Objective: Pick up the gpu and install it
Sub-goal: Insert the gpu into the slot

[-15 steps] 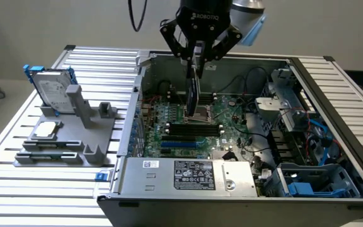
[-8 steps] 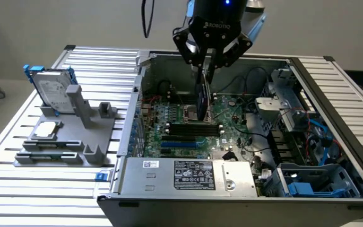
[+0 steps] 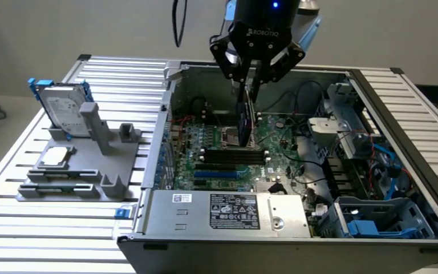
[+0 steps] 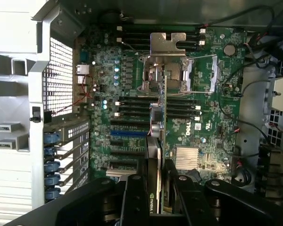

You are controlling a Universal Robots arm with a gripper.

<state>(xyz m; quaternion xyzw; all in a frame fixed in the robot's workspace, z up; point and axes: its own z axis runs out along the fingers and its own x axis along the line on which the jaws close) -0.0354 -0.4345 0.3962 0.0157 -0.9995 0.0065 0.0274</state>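
The gripper [image 3: 250, 80] is gripping the gpu [image 3: 245, 117] by its upper edge, with a finger pressing on each face, and is holding it on edge inside the open computer case [image 3: 163, 123]. The card is hanging over the motherboard [image 3: 203, 145], above the dark slots near its middle. From the exterior view it is hard to say whether its lower edge is touching the board or hovering just clear. In the wrist view the card is showing edge-on between the fingers [image 4: 134, 200]. On the exterior view's left, a hard drive [image 3: 63, 111] is standing in a grey holder [image 3: 97, 171] on the slatted table [image 3: 105, 68], with a small silver module [image 3: 55, 155] lying on the holder just below it.
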